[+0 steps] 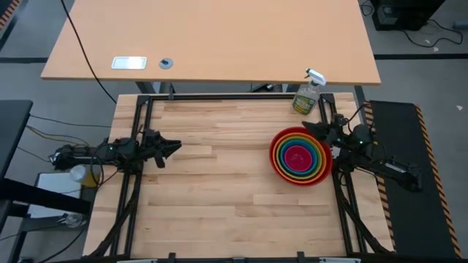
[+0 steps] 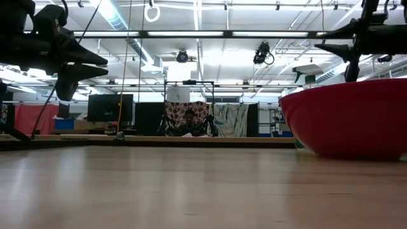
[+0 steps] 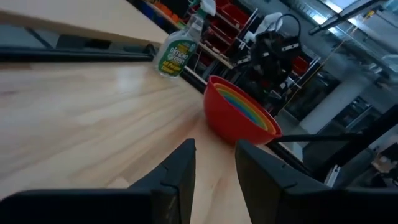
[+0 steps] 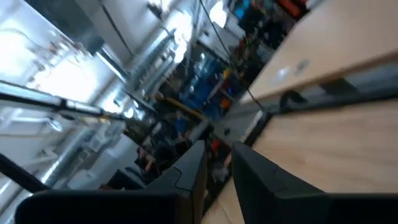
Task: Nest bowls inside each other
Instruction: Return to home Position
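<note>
**Bowls nested, both end effectors clear of the stack**

My left end effector (image 1: 174, 148) hangs over the left side of the tabletop (image 1: 219, 204), empty. Its wrist view shows a narrow gap between the fingers (image 3: 180, 171), with bare wood showing through. My right end effector (image 1: 310, 128) is at the right edge, just beside the far rim of the red bowl (image 1: 271, 157). It is also slightly parted and holds nothing. From above I can't tell whether it clears the rim, but the low view shows it in the air above the bowl.

The stack sits right of centre. The high view shows the nesting: red holds the orange bowl (image 1: 276, 157), the lime green bowl (image 1: 280, 157), the blue bowl (image 1: 284, 157) and the pink bowl (image 1: 297, 157), rims concentric. The low view gives just red's outer wall on the wood. The left wrist view catches the coloured rims edge-on.

A spray bottle (image 1: 307, 98) stands upright at the far right corner, near the stack but apart from it. Beyond is a second desk (image 1: 219, 36) carrying a flat white device (image 1: 129, 63). Only the low view shows a person (image 2: 189, 119) far back in the room.
</note>
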Tool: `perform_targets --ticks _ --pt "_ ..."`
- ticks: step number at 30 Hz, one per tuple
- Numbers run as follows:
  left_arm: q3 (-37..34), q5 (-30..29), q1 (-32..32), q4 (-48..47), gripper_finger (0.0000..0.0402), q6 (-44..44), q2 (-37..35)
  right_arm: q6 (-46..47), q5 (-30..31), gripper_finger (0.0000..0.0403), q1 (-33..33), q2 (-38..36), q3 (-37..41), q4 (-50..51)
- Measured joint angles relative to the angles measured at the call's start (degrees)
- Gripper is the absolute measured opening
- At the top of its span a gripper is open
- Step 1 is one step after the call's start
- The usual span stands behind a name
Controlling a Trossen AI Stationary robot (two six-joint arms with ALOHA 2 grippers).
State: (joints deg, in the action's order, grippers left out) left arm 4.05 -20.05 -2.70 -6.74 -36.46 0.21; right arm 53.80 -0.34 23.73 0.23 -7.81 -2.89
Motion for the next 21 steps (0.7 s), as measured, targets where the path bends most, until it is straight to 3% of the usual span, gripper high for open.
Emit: perform_targets --ticks 7,16,21 --pt "0.07 -1.53 0.0 -1.86 0.0116 -3.62 0.13 0.03 3.5 0.0085 0.02 0.0 -0.02 -5.38" --pt "0.13 -2.61 -0.04 -2.26 0.0116 16.52 0.15 -4.12 -8.39 0.0085 0.0 0.16 -0.07 -1.92" --pt "0.13 -2.58 -0.04 -2.32 0.0116 22.64 0.15 -13.89 -7.97 0.0085 0.02 0.2 -0.07 8.38"
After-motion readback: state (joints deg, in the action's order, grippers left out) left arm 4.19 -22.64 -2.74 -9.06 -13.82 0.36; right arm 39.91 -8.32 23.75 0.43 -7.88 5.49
